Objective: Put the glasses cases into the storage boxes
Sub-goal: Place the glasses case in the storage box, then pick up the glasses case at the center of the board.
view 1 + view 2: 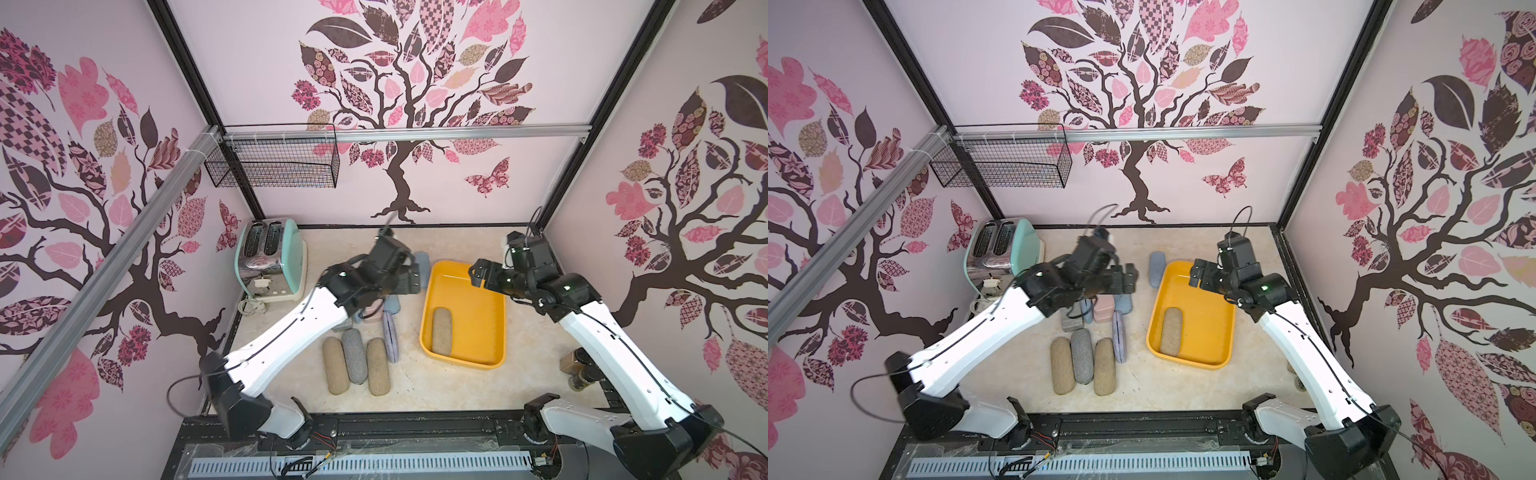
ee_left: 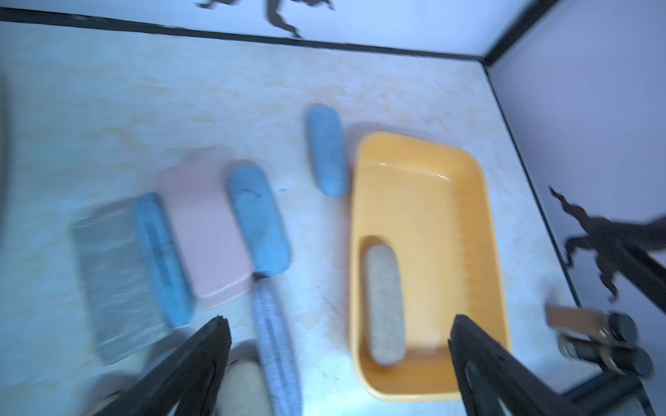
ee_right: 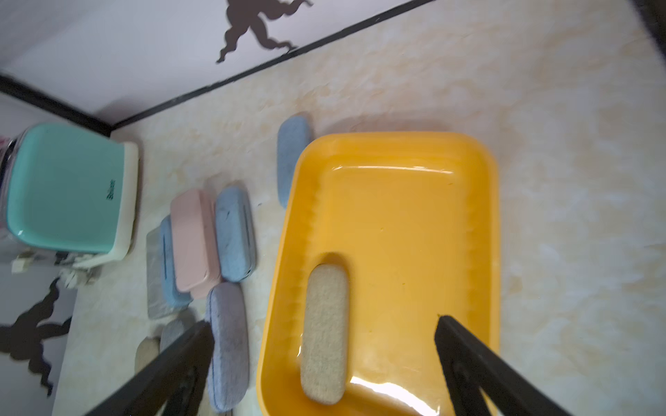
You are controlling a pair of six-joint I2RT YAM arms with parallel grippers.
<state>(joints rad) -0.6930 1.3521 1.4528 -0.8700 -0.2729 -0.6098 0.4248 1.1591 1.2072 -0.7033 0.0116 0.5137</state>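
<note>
The yellow-orange storage box sits right of centre, with one tan glasses case lying along its left wall. Left of it on the table lie tan, grey and tan cases side by side, with a lavender case on edge. Behind them are a pink case and blue cases, with one more blue case by the box's far corner. My left gripper hangs open and empty above this cluster. My right gripper hangs open and empty over the box's far end.
A mint toaster stands at the back left with its plug on the table. A black wire basket hangs on the back wall rail. Brown jars stand by the right wall near my right arm.
</note>
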